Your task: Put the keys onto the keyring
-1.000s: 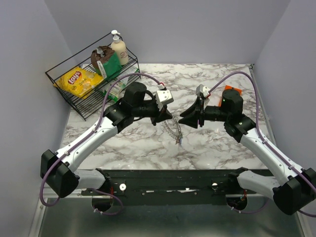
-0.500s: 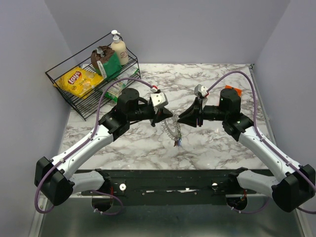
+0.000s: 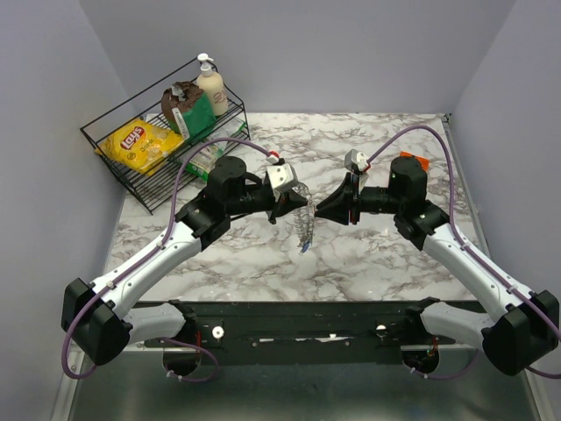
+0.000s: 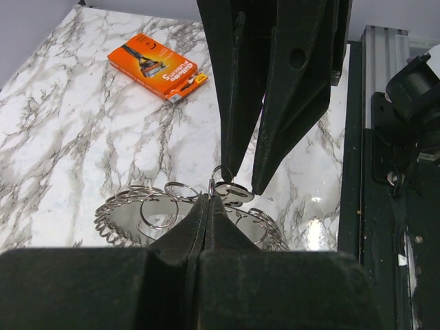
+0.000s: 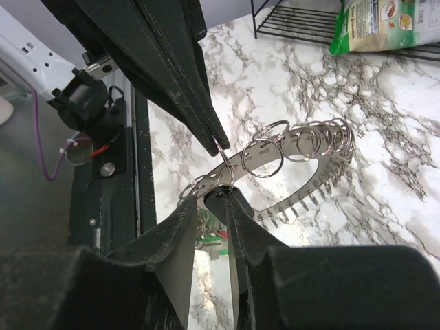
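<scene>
The keyring [image 3: 305, 226], a bent grey strip strung with small split rings, hangs tilted above the table between both arms. My left gripper [image 3: 287, 209] is shut on one split ring [image 5: 226, 163] at its rim; in the right wrist view the left gripper [image 4: 210, 196] pinches that ring above the keyring [image 4: 130, 206]. My right gripper [image 5: 214, 203] has closed in from the right round the black key [image 5: 221, 201] at that same ring. Coloured key heads [image 5: 214, 238] dangle below, and a blue one [image 3: 302, 248] shows in the top view.
An orange box [image 3: 410, 161] lies at the back right, behind the right arm. A black wire rack [image 3: 131, 171] at the back left holds a yellow chips bag [image 3: 140, 143], a bottle and other packets. Black base rails run along the near table edge.
The left gripper has carried the keyring up and slightly left, and the dangling keys rose with it. The right gripper's jaws have narrowed round the black key.
</scene>
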### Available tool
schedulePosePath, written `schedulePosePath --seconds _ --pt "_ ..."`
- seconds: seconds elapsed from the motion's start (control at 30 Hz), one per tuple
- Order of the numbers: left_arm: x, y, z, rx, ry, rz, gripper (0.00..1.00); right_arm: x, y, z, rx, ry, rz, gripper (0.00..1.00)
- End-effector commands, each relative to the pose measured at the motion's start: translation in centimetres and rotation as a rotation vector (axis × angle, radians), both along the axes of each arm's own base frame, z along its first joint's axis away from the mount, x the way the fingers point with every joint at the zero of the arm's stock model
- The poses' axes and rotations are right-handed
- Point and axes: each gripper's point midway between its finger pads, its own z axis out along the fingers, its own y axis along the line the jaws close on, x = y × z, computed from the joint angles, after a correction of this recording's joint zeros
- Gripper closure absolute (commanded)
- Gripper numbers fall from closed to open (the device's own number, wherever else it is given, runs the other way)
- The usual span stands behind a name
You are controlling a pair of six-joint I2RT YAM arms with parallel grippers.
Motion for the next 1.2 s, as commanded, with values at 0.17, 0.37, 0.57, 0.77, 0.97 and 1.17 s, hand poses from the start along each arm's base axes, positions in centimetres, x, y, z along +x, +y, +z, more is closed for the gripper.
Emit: schedulePosePath --seconds 0.17,0.37,0.57,0.77,0.97,1.17 --pt "-0.6 -0.2 1.9 -0.049 -0.075 -0.047 1.00 -0.2 0.6 1.9 0.039 -0.044 0.043 0.69" --pt "-0.8 -0.2 2.0 -0.049 -0.084 -0.057 1.00 -0.3 0.6 2.3 0.049 -0.032 0.042 0.77" --pt "-1.2 -0.3 2.0 -0.054 -0.081 -0.084 1.00 -0.1 0.8 2.3 0.051 -0.017 0.052 0.83" --pt "-1.5 -0.2 2.1 -0.057 -0.085 -0.090 1.00 -0.1 0.9 2.1 0.050 -0.013 0.054 0.99" --pt "-1.6 -0.2 2.1 -0.062 -0.094 -0.090 1.00 -0.1 0.9 1.8 0.046 -0.004 0.057 1.00" --pt "-1.6 -0.2 2.5 -0.090 -0.104 -0.083 1.00 0.0 1.1 1.2 0.040 0.015 0.067 1.00"
